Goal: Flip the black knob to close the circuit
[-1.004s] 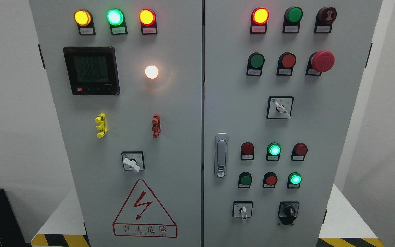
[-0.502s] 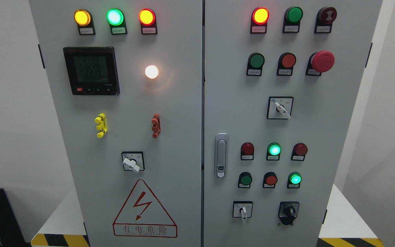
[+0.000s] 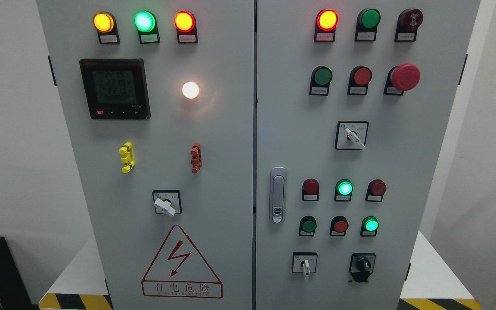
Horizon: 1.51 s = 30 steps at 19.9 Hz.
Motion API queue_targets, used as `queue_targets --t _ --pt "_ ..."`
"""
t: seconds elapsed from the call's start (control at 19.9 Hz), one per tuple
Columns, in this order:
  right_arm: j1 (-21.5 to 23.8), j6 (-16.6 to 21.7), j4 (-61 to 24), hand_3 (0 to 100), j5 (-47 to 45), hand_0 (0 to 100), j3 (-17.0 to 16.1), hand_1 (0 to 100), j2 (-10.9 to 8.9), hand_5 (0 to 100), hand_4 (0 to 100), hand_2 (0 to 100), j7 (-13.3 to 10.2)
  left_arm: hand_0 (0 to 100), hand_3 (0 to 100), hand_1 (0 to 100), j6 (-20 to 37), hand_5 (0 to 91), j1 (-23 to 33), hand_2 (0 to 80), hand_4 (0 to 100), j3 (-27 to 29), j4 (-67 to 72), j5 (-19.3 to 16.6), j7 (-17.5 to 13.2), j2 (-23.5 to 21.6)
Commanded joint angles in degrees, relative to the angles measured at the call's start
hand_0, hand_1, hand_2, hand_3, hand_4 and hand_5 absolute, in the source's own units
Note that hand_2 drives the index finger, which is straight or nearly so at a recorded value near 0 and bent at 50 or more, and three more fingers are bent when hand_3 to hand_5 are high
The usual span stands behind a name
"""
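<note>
— Two doors make up the grey cabinet point(image 3: 230, 142), and neither robot hand shows anywhere in front of it, so I cannot tell whether the fingers are spread or curled.

— Where is the black knob?

— Low on the right door, at the bottom right: the black knob point(image 3: 363, 264) sits on a dark plate, just beside a white-handled switch point(image 3: 305, 264) to its left. Nothing touches it.

— What is above it?

— A row of three buttons, the rightmost a lit green button point(image 3: 370, 224), and above that three lamps with a glowing green lamp point(image 3: 344, 188) in the middle. Higher up there is another white-handled selector point(image 3: 352, 135), its lever pointing down to the right, and a big red mushroom button point(image 3: 405, 77). At the top a red lamp point(image 3: 327, 20) glows.

— And the left door?

— Three lit lamps along the top (amber, green, then red-ringed), a digital meter point(image 3: 114, 88) whose digits are too blurred to read, a bright white lamp point(image 3: 190, 90), a yellow clip point(image 3: 126, 157) and a red clip point(image 3: 196, 158), a rotary switch point(image 3: 166, 203) with a white handle, and a red lightning warning triangle point(image 3: 181, 262).

— The latch?

— A silver door handle point(image 3: 277, 194) stands upright near the left edge of the right door.
</note>
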State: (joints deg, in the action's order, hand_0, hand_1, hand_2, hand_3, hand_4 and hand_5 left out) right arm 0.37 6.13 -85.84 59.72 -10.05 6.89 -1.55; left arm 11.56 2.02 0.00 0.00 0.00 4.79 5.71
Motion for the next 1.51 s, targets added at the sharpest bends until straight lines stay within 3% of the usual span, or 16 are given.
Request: queue_targets --t 0.0,0.7,0.85,0.95,1.46 --pt "-0.72 -2.35 -8.73 96 1.63 0 -0.49 10 0.41 80 78 78 1.20 12 0 56 -0.05 0.0 0.00 0.0 0 -1.14 1.23 -1.14 -0.04 0.00" --pt "-8.46 -8.06 -7.33 96 6.28 0 0.21 10 0.49 80 78 79 2.69 12 0 56 -0.05 0.0 0.00 0.0 0 -1.23 1.23 -1.23 0.04 0.00" --pt "-9.77 -10.78 -7.15 96 6.90 0 0.04 10 0.49 80 79 79 2.78 12 0 56 -0.05 0.0 0.00 0.0 0 -1.14 1.23 -1.23 -0.04 0.00" --pt "-10.21 -11.05 -6.80 96 6.90 0 -0.40 10 0.41 80 78 79 3.83 12 0 56 0.04 0.0 0.00 0.0 0 -1.23 1.23 -1.23 -0.04 0.00" --pt "-13.02 -12.11 -5.84 96 8.04 0 -0.58 11 0.41 81 79 79 4.36 12 0 56 -0.05 0.0 0.00 0.0 0 -1.14 1.23 -1.23 -0.04 0.00"
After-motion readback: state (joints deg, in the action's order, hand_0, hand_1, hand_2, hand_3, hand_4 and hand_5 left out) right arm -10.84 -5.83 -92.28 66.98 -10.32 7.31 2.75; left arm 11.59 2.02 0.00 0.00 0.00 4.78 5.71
